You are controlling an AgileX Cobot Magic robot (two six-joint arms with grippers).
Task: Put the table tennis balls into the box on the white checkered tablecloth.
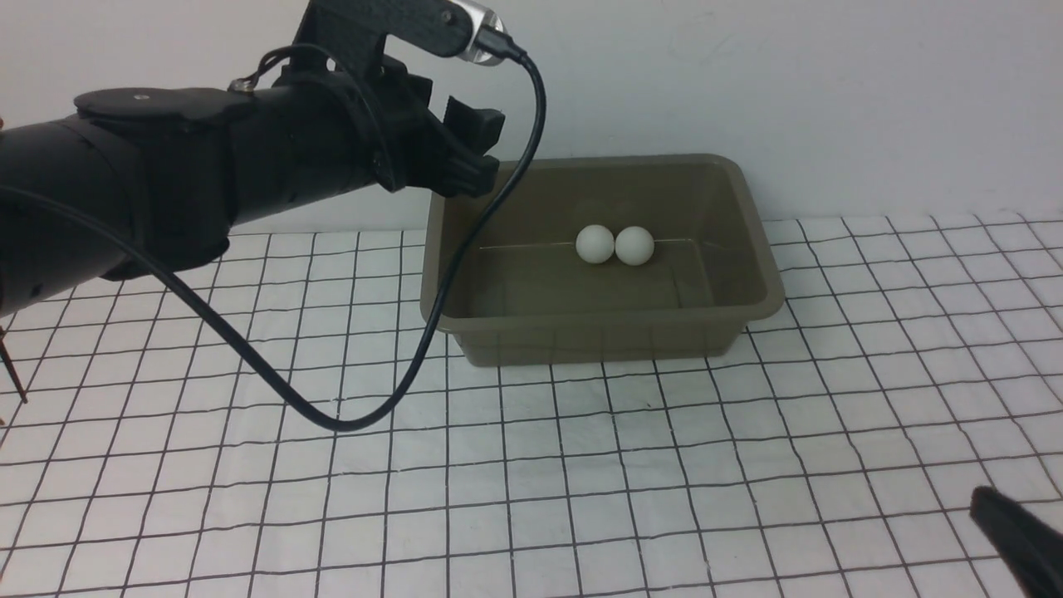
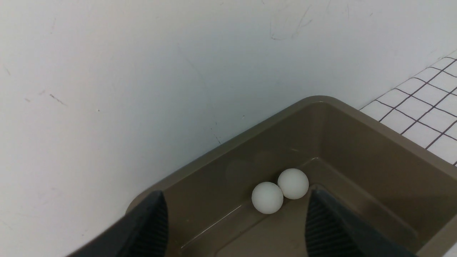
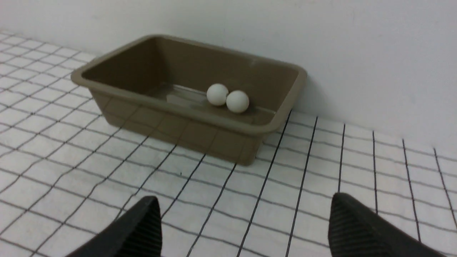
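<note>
right tool (image 1: 1020, 533) — cut off (front corner) | box (image 1: 598, 336) rim — partly hidden

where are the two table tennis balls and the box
left table tennis ball (image 1: 595, 244), front view, centre of the ball
right table tennis ball (image 1: 634, 246), front view, centre of the ball
box (image 1: 581, 339), front view, near outer wall

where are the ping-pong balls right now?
Front view: both table tennis balls sit side by side inside the box, at its far wall, about mid-width.

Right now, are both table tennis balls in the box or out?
In: the left ball and right ball sit touching on the box floor.
</note>
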